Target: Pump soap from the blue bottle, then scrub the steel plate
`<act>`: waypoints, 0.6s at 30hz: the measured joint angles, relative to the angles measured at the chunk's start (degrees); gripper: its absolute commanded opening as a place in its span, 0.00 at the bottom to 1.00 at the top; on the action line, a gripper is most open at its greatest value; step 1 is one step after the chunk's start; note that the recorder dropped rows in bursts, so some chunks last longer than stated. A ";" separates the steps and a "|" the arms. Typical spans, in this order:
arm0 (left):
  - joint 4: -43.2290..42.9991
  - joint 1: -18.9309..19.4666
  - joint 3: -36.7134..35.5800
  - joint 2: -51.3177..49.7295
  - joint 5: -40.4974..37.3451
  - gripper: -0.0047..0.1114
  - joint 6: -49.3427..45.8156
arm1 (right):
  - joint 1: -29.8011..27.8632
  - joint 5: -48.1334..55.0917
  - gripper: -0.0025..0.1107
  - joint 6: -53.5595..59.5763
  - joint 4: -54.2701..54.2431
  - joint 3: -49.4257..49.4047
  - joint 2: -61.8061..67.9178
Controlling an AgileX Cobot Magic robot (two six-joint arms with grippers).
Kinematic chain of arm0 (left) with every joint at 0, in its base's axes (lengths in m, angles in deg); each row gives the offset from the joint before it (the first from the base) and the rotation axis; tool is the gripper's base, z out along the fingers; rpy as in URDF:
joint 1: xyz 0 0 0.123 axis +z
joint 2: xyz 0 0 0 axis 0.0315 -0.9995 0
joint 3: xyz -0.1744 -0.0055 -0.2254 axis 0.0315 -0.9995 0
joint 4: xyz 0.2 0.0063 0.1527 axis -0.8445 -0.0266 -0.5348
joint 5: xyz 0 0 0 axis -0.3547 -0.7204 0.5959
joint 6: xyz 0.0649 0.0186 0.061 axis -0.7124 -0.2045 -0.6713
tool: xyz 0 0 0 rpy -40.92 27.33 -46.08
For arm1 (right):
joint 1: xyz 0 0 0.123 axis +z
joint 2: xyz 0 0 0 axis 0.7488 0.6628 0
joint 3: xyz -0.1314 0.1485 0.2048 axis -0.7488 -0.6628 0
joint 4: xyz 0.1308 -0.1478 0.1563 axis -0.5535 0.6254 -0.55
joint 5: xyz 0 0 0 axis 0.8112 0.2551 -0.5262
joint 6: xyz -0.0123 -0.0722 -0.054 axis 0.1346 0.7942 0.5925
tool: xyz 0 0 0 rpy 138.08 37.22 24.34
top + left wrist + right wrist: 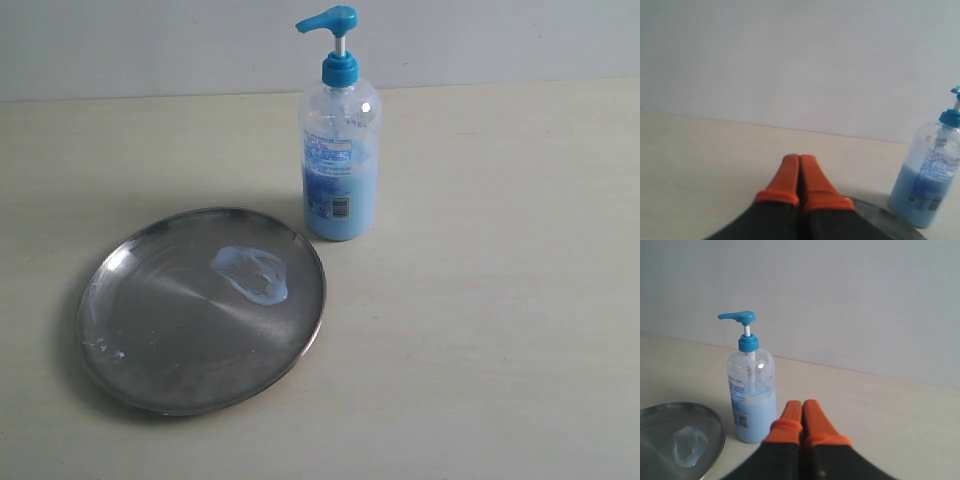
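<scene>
Closed and empty: left pincer (799, 160), right pincer (802, 405)

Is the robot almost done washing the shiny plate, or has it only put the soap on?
Pumping looks done: a pale blue soap blob lies on the steel plate, and the blue bottle stands upright beside it. Nothing is in hand: the left gripper and right gripper are shut, empty, not touching the plate. Scrubbing is left; the blob is barely spread.

Pale blue soap (252, 273) lies smeared on the shiny steel plate (160, 350).
The blue bottle (340, 160) stands upright just beside the plate's rim, roughly half full, pump raised.
</scene>
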 measured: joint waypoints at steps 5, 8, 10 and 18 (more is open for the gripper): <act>-0.39 2.04 -1.40 0.00 1.31 0.05 2.08 | 0.00 0.00 0.02 0.00 0.00 0.00 0.00; -1.77 3.52 -1.40 0.00 1.31 0.05 3.06 | 0.00 0.00 0.02 0.00 0.00 0.00 0.00; -2.57 4.50 -1.40 0.00 0.91 0.05 3.59 | 0.00 0.00 0.02 0.00 0.00 0.00 0.00; -5.35 6.40 -1.40 0.00 -5.43 0.05 4.29 | 0.00 0.00 0.02 0.00 0.00 0.00 0.00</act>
